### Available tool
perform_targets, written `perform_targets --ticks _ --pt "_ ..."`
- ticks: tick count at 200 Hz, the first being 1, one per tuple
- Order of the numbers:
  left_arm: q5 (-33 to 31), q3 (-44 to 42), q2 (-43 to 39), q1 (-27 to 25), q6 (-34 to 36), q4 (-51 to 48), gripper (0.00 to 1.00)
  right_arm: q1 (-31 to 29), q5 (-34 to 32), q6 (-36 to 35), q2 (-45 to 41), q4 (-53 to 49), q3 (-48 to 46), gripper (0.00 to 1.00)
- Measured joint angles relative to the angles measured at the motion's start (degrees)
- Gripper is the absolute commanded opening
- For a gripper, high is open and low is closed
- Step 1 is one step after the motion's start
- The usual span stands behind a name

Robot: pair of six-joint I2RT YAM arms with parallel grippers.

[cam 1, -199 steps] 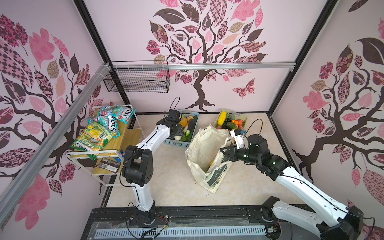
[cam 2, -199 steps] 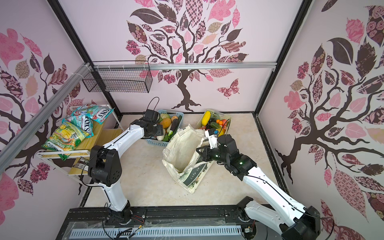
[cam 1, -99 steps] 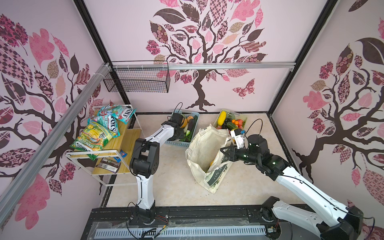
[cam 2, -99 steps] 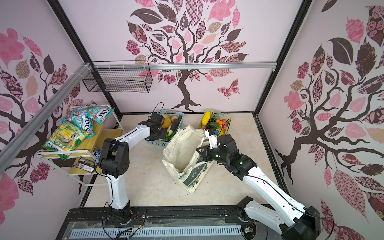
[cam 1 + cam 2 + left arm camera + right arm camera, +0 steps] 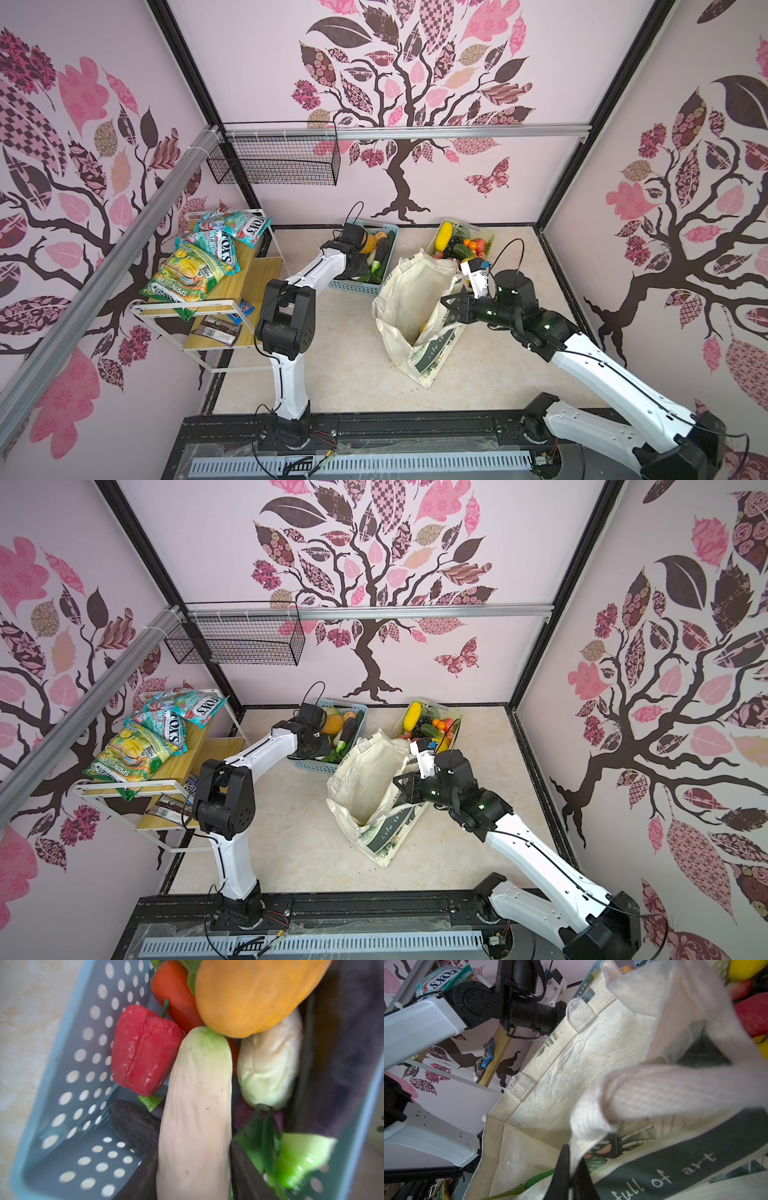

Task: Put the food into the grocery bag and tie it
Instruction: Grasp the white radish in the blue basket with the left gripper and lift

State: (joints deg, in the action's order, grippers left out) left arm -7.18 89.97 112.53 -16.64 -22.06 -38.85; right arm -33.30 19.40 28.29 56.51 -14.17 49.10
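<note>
My left gripper (image 5: 193,1147) reaches into the light blue basket (image 5: 62,1064), shut on a long white radish (image 5: 197,1105) with one finger against each side. Round the radish lie a red pepper (image 5: 143,1051), a big orange fruit (image 5: 249,995), a pale cabbage (image 5: 268,1064) and green leaves (image 5: 301,1157). In both top views the wrist hides this gripper (image 5: 365,266) (image 5: 320,742). The cream grocery bag (image 5: 411,299) (image 5: 365,779) stands open mid-floor. My right gripper (image 5: 446,305) (image 5: 572,1155) is shut on its right side, and a green item (image 5: 542,1178) lies inside.
A pale green basket (image 5: 488,237) of fruit sits behind the bag. At the left stands a wooden shelf rack (image 5: 249,282) with snack packets (image 5: 187,274). A black wire basket (image 5: 274,162) hangs on the back wall. The left arm's elbow (image 5: 286,316) rises near the rack.
The left arm has moved down into the basket and its jaws have narrowed onto the white radish. The right arm and the bag have not moved.
</note>
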Motion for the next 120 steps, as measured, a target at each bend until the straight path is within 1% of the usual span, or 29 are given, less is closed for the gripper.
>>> perform_targets --ticks 76,120 --pt "1.2 -0.1 -8.9 0.0 -0.2 -1.1 0.49 0.0 0.2 0.0 0.0 0.3 0.0 0.07" --pt "3.3 -2.5 -17.2 -0.2 -0.8 -1.0 0.49 0.0 0.2 0.0 0.0 0.3 0.0 0.07"
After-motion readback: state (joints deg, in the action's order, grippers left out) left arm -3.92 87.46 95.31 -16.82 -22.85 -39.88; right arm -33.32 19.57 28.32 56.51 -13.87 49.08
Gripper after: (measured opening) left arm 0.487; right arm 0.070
